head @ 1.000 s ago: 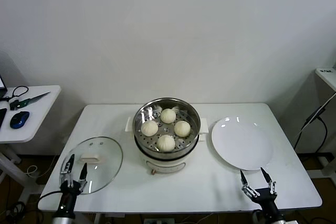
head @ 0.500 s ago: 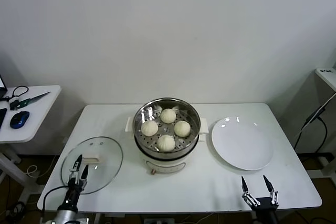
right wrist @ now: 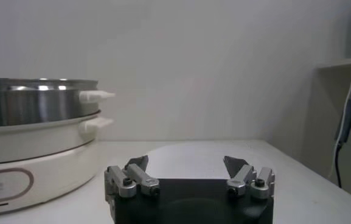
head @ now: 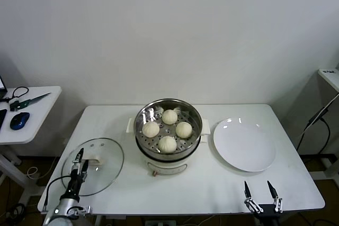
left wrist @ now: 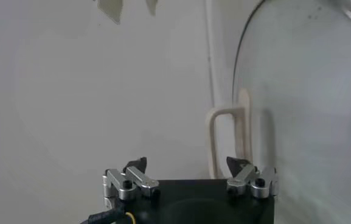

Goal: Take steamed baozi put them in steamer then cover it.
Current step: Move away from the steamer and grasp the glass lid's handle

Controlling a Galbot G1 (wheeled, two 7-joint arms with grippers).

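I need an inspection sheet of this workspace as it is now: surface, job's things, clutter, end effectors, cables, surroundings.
Surface: white table, dry and tidy.
Job's things: four baozi sit in the open steamer; the glass cover lies flat on the table to the steamer's left, not yet on.
Clutter: empty white plate to the steamer's right.
End effectors: left end effector open, over the cover near its handle; right end effector open, low at the table's front edge, holding nothing.
Cables: one hanging by the right shelf.
Surroundings: side desk with a mouse; plain wall.
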